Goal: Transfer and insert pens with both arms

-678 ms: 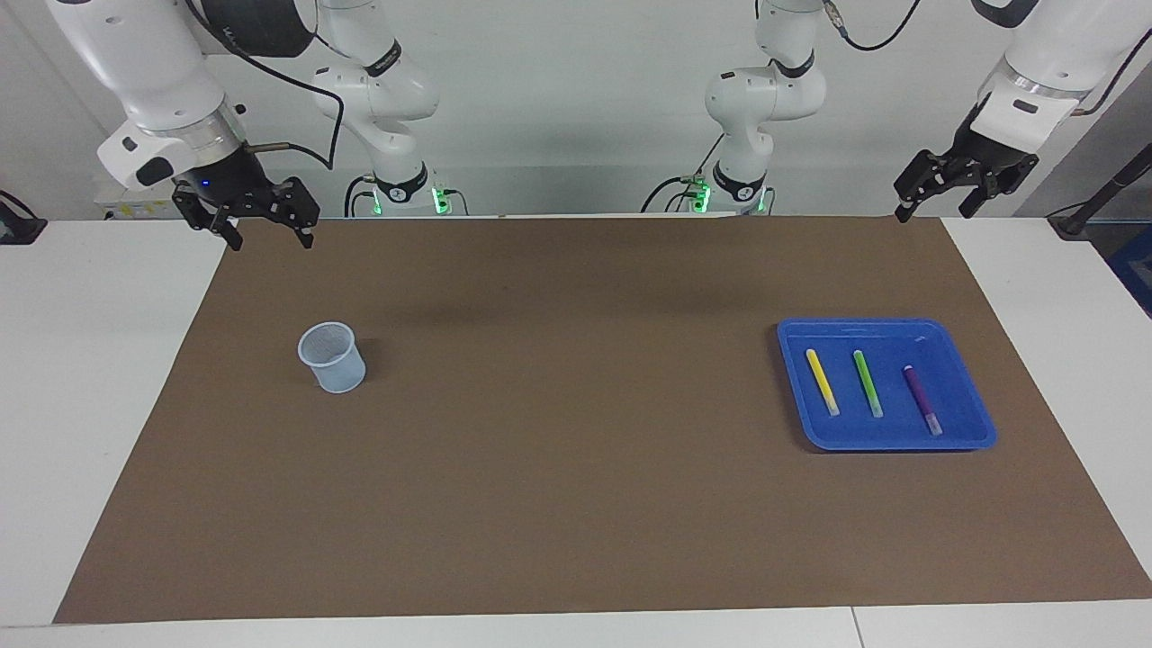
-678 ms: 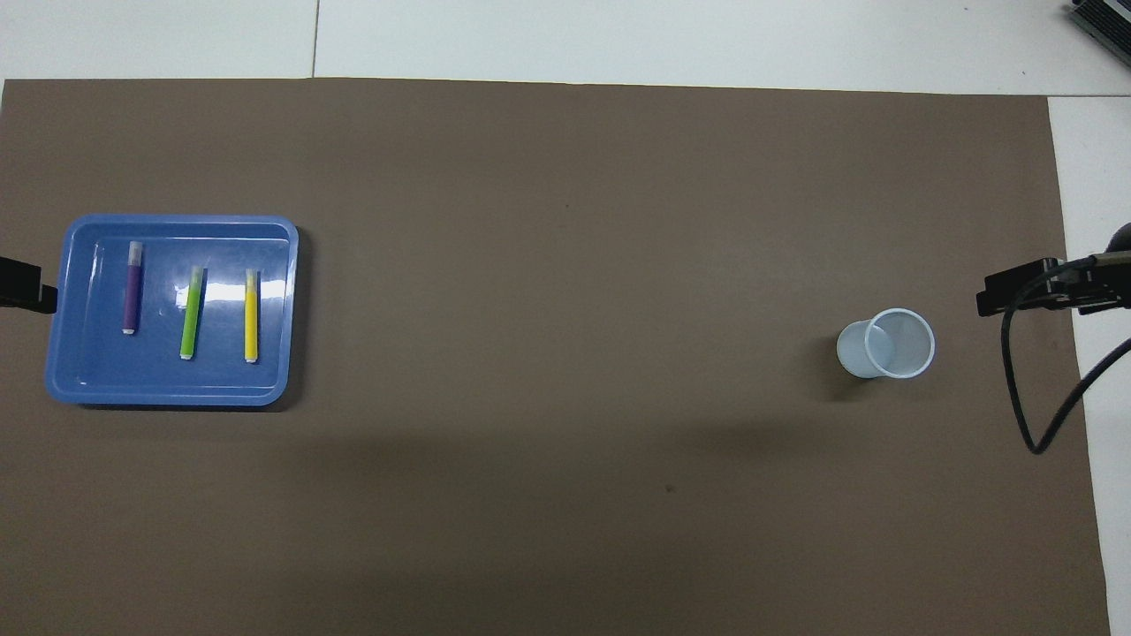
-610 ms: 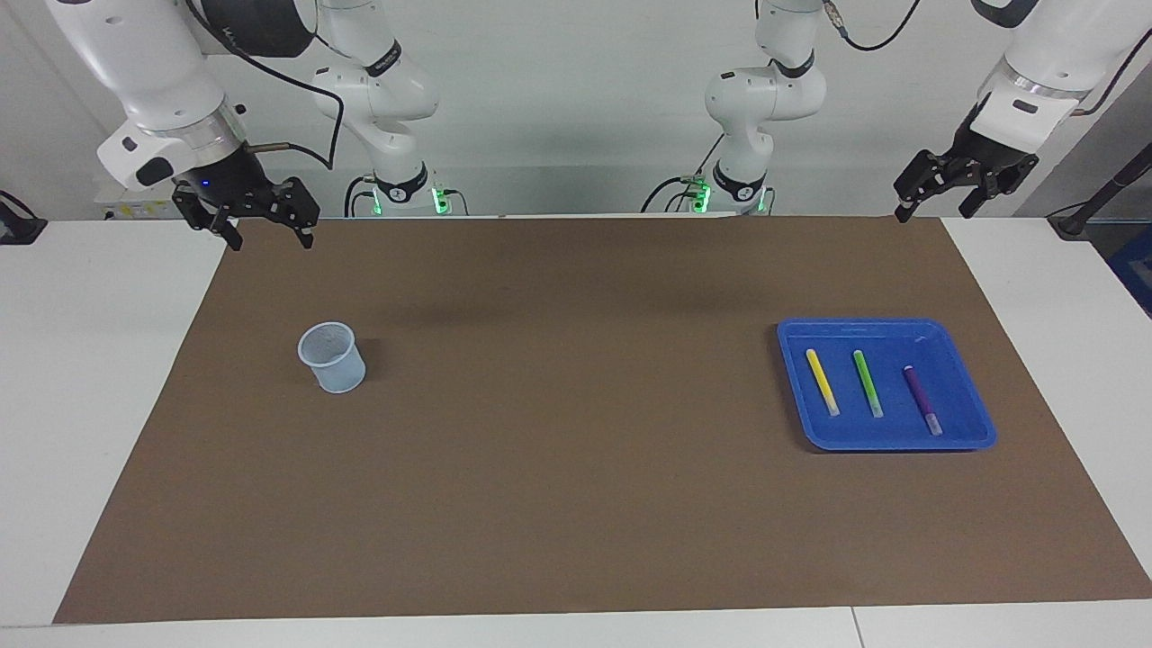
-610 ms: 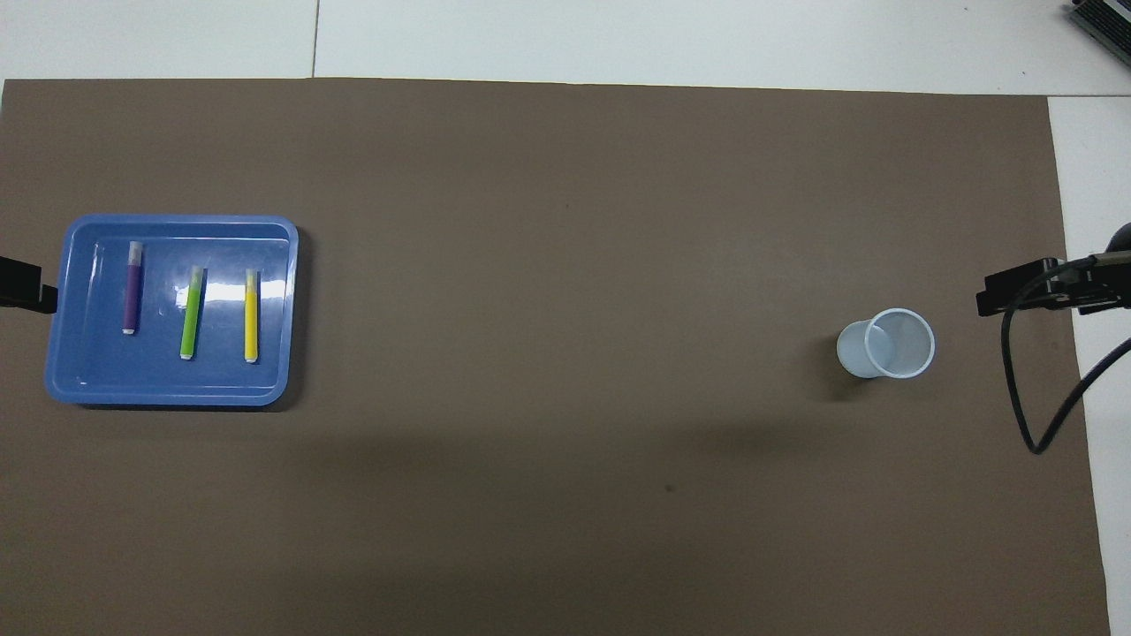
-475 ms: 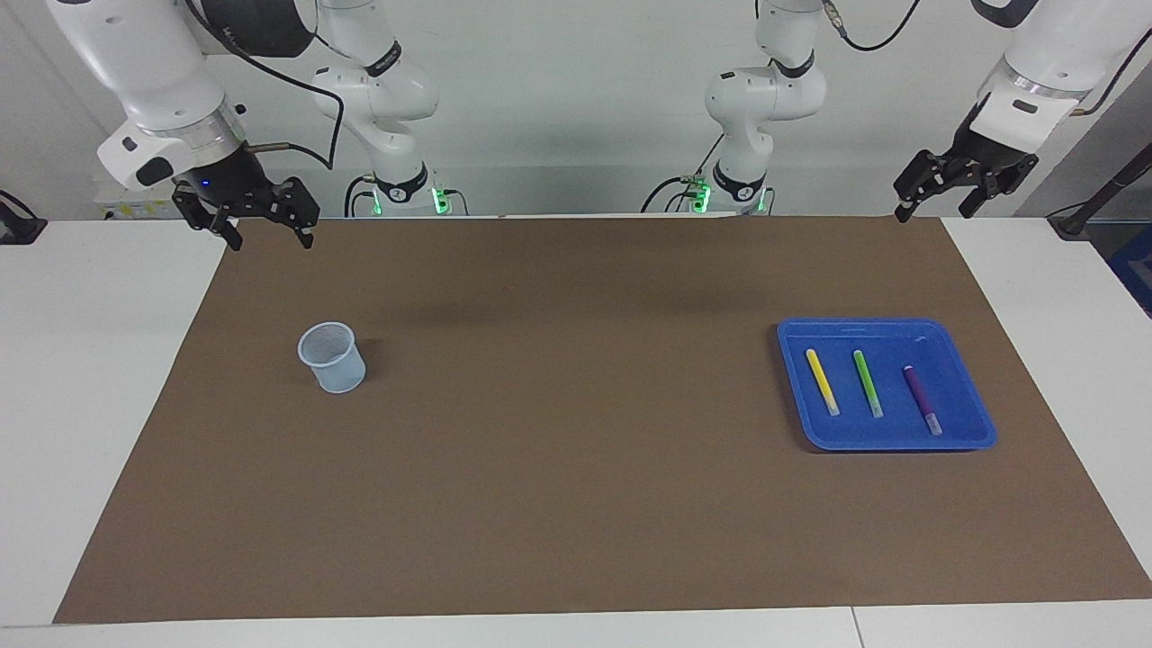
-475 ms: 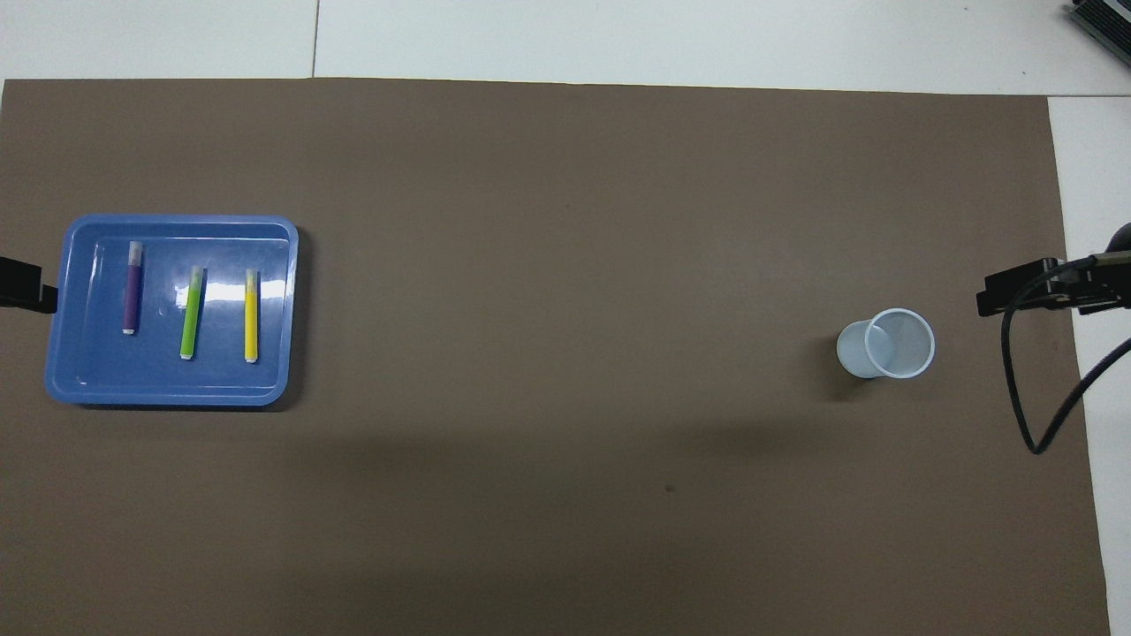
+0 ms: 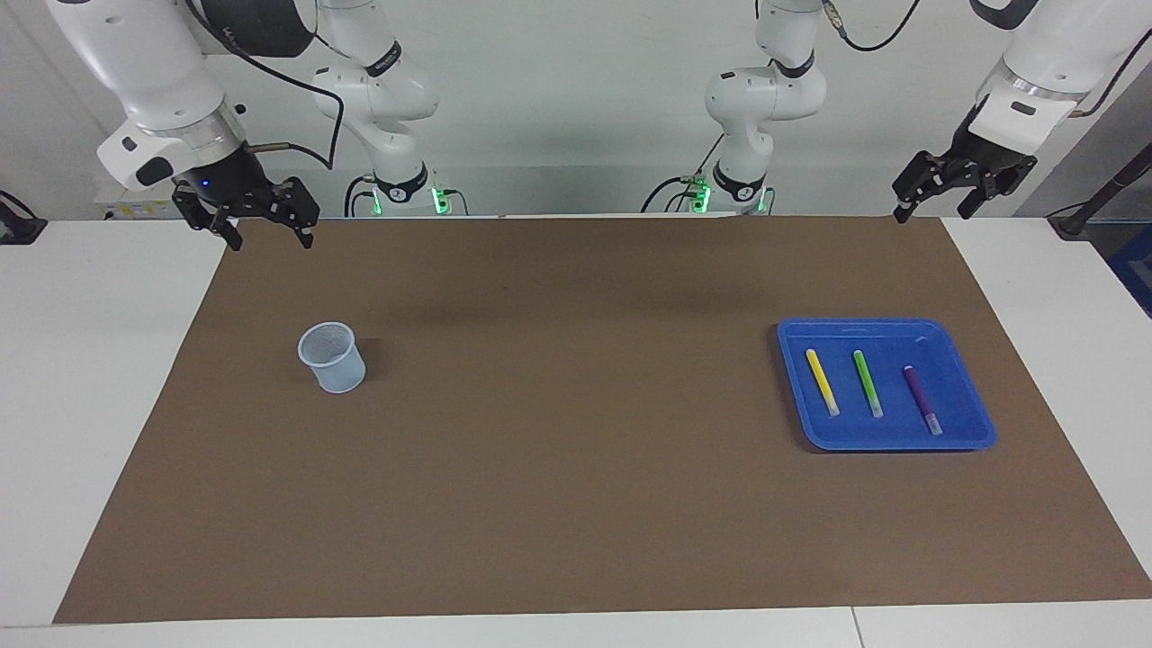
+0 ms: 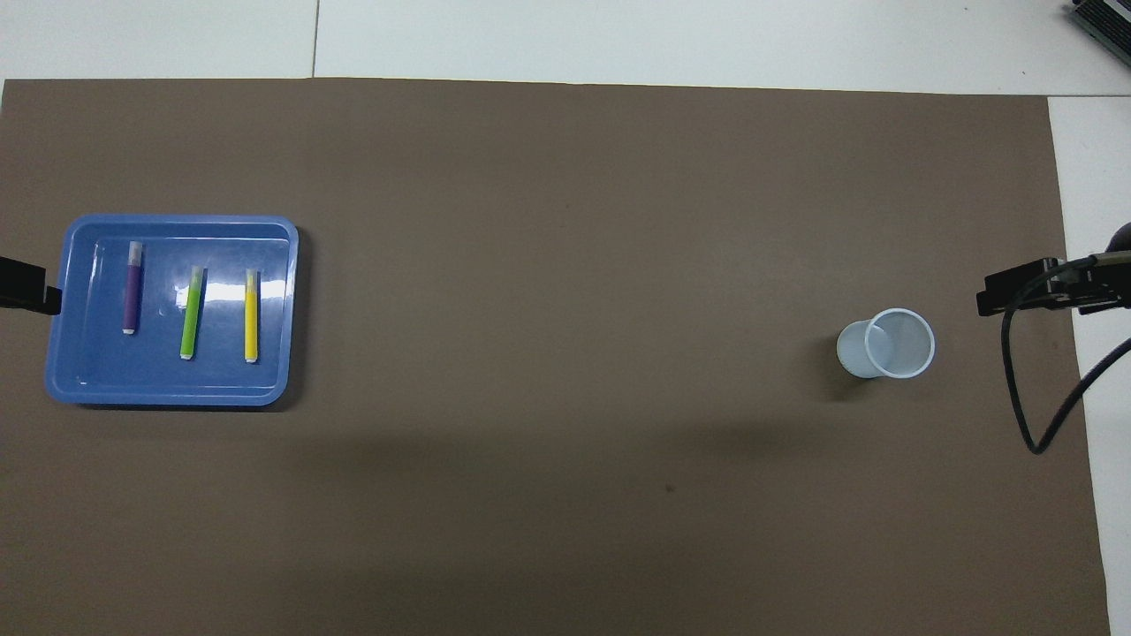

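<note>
Three pens lie side by side in a blue tray (image 7: 976,423) (image 8: 62,371) toward the left arm's end of the table: yellow pen (image 7: 822,382) (image 8: 251,315), green pen (image 7: 868,382) (image 8: 190,312), purple pen (image 7: 922,399) (image 8: 132,288). A pale cup (image 7: 332,357) (image 8: 886,343) stands upright toward the right arm's end. My left gripper (image 7: 933,206) is open and empty, raised by the tray's outer side, about midway along that end of the mat. My right gripper (image 7: 268,230) is open and empty, raised near the cup, about midway along the mat's other end.
A brown mat (image 7: 576,423) (image 8: 565,265) covers most of the white table (image 7: 99,360). A black cable (image 8: 1025,389) hangs from the right arm beside the cup's end of the mat.
The left gripper has drifted very slightly; the right arm, pens, tray and cup have not moved.
</note>
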Robot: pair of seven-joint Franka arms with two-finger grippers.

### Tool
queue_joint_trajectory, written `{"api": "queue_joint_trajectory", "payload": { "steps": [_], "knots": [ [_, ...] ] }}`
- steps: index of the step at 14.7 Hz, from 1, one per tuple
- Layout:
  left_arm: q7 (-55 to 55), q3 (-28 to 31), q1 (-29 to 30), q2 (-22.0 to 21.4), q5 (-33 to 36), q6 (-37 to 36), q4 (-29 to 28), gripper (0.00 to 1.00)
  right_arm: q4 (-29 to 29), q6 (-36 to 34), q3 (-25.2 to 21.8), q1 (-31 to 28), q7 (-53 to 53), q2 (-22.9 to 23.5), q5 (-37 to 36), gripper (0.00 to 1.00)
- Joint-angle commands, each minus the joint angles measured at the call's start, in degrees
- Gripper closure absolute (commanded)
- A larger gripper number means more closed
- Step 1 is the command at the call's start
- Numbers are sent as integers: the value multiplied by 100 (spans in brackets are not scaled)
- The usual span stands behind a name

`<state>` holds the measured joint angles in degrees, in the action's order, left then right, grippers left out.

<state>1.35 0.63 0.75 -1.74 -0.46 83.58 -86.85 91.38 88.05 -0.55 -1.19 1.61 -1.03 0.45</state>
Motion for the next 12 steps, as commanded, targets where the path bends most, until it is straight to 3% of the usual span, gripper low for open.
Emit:
{"api": "queue_joint_trajectory", "payload": {
  "steps": [1,12],
  "knots": [
    [-39,-19,-66,-107,55,36,-148,0,-147,-122,28,-39,-91,77,-89,0],
    [-126,-45,4,-273,-15,245,-471,0,-147,-113,37,-30,-100,77,-89,0]
  ]
}}
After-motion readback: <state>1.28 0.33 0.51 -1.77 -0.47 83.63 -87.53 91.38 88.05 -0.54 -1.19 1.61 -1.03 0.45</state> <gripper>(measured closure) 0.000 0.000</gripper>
